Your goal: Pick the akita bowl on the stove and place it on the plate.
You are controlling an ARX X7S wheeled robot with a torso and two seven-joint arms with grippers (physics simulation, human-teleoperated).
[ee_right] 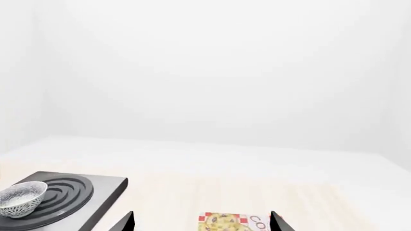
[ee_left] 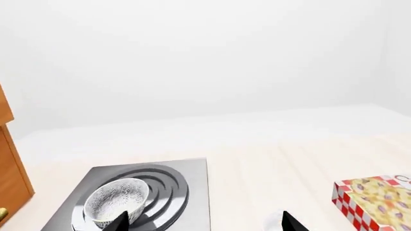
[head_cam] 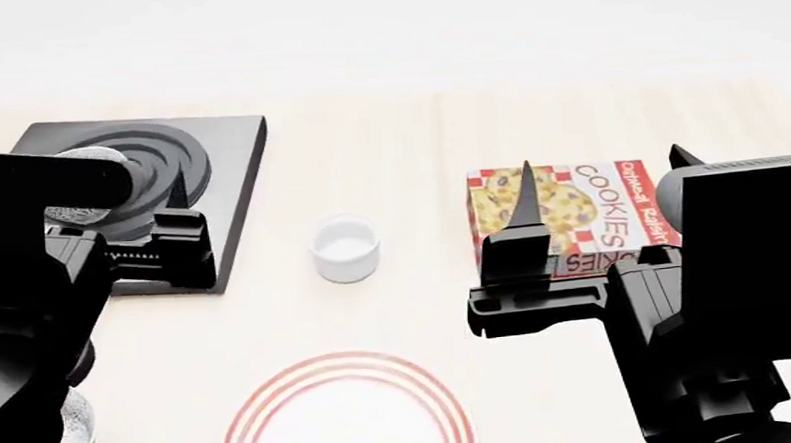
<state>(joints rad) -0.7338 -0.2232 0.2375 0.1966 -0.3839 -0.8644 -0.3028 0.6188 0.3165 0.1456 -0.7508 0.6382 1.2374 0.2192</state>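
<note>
The akita bowl (ee_left: 115, 202) sits on the burner rings of the dark stove (ee_left: 196, 192), white inside and net-patterned outside. My left gripper (ee_left: 205, 226) is open and hovers just short of the bowl; one fingertip overlaps its rim in the left wrist view. In the head view my left arm hides most of the bowl (head_cam: 86, 210) on the stove (head_cam: 225, 149). The red-ringed plate (head_cam: 342, 362) lies near the front edge. My right gripper (head_cam: 601, 172) is open and empty above the cookie box. The right wrist view shows the bowl (ee_right: 22, 198) from afar.
A small plain white cup (head_cam: 345, 247) stands between the stove and the plate. A red-checked cookie box (head_cam: 569, 214) lies on the right. A second netted bowl (head_cam: 72, 441) peeks out at the front left. A wooden cabinet (ee_left: 9, 168) stands beside the stove.
</note>
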